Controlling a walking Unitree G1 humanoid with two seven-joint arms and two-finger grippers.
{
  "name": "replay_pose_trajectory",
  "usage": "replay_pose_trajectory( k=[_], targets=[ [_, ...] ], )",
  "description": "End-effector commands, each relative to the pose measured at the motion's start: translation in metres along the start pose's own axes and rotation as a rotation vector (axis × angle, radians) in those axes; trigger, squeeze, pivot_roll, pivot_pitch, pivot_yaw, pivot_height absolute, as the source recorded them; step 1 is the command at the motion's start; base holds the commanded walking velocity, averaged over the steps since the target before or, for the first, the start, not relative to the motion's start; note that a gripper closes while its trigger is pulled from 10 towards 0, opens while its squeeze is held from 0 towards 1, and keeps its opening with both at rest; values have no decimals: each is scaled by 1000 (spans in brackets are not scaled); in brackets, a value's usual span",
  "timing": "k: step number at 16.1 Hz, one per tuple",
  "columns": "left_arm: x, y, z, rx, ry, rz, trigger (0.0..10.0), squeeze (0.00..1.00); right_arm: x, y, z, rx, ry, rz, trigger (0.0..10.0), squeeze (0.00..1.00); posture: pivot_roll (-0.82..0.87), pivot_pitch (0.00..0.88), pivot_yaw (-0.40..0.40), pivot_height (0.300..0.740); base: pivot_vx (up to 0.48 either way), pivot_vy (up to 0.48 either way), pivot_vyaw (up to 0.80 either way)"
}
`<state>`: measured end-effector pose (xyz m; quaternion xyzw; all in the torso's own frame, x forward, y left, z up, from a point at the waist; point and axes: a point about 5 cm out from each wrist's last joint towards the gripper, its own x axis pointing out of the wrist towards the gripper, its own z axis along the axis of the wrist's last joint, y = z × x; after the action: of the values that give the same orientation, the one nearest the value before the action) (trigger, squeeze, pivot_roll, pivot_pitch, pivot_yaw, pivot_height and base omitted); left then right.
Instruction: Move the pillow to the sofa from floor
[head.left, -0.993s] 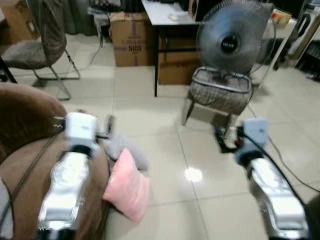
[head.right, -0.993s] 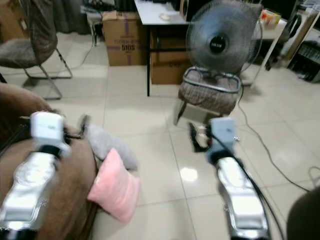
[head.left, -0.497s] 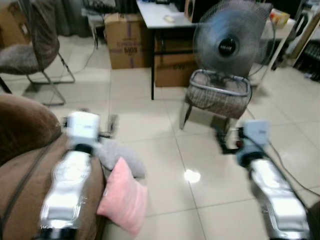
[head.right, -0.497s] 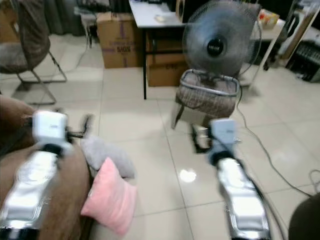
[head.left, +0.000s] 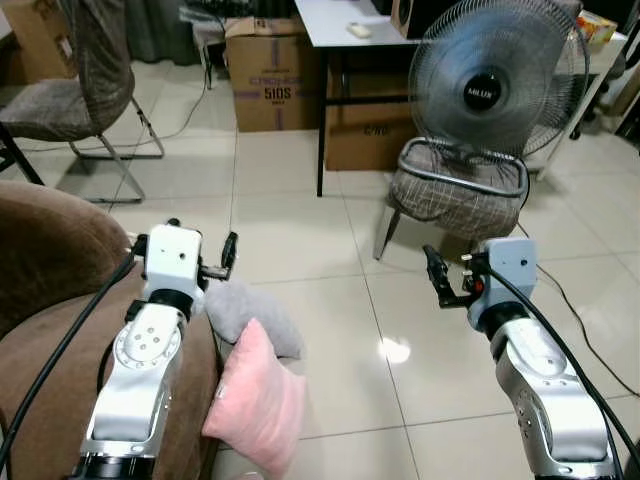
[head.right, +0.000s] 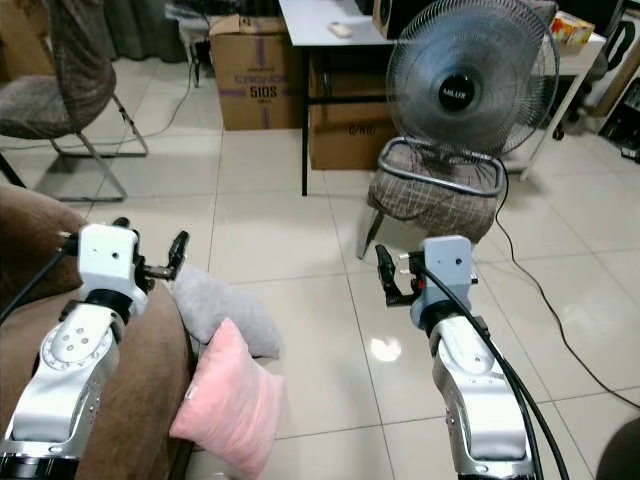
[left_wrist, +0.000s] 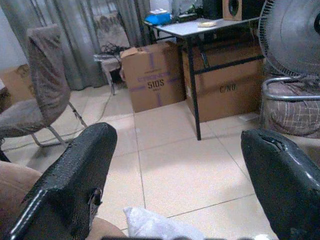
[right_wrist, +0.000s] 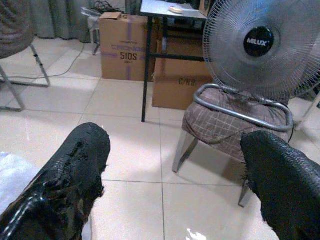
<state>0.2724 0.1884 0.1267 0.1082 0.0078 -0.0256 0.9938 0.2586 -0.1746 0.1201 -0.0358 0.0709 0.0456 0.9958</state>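
At 7 o'clock on the tiled floor, a pink pillow (head.left: 255, 404) leans against the brown sofa (head.left: 45, 300), a grey pillow (head.left: 250, 315) touching it just behind. Left gripper (head.left: 190, 252) hovers above the sofa arm, fingers spread wide; right gripper (head.left: 440, 280) hangs at 3 o'clock, likewise wide and empty. Advisable: lower the left gripper, pinch the pillow's upper corner, then lift clear. Legible: "MILUX" on the fan (head.left: 497, 80); "510S" and "C/NO" on cardboard boxes (head.left: 272, 75).
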Motion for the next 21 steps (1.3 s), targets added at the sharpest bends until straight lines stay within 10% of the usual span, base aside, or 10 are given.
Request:
replay_pose_trajectory(
  k=[1,21],
  targets=[
    [-1,2,-1,14,7,0,10000,0,-2,0,1,-10,-5,5,10000,0,-37,0,-6,740,0,0,0],
    [-2,1,-3,40,15,-10,10000,0,0,0,-1,-14,1,-12,10000,0,-30,0,-10,575,0,0,0]
  ],
)
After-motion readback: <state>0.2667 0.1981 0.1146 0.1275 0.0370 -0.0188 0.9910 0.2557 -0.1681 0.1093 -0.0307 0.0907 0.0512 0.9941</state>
